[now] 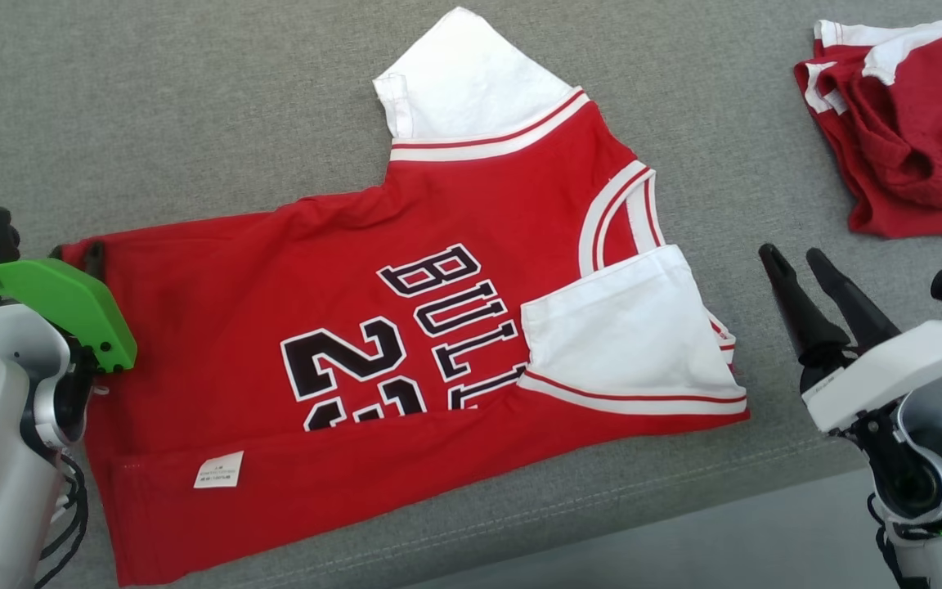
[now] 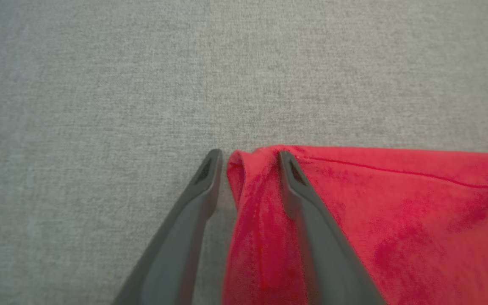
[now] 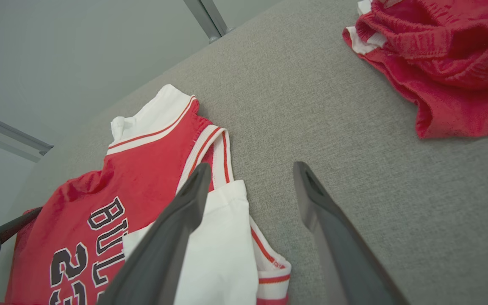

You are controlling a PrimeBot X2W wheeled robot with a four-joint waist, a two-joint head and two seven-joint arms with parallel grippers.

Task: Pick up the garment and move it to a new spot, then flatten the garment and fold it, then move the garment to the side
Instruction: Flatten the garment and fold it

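Note:
The garment [image 1: 405, 327] is a red jersey with white sleeves and black lettering. It lies spread on the grey fabric surface, with its bottom strip folded up and a white label showing. My left gripper [image 1: 82, 252] is at its left corner. In the left wrist view the left gripper [image 2: 250, 156] has its jaws apart astride that corner of the garment [image 2: 396, 220], one finger on the grey cloth and the other on the red fabric. My right gripper [image 1: 791, 254] stands open just right of the jersey with nothing in it. In the right wrist view, the right gripper [image 3: 252, 166] hovers over the grey surface beside the garment's [image 3: 142, 169] white sleeve edge.
A crumpled pair of red shorts [image 1: 904, 123] with white trim lies at the far right, also in the right wrist view as the shorts [image 3: 439, 63]. The surface's front edge [image 1: 602, 507] runs below the jersey, with pale floor [image 1: 724, 548] beyond it.

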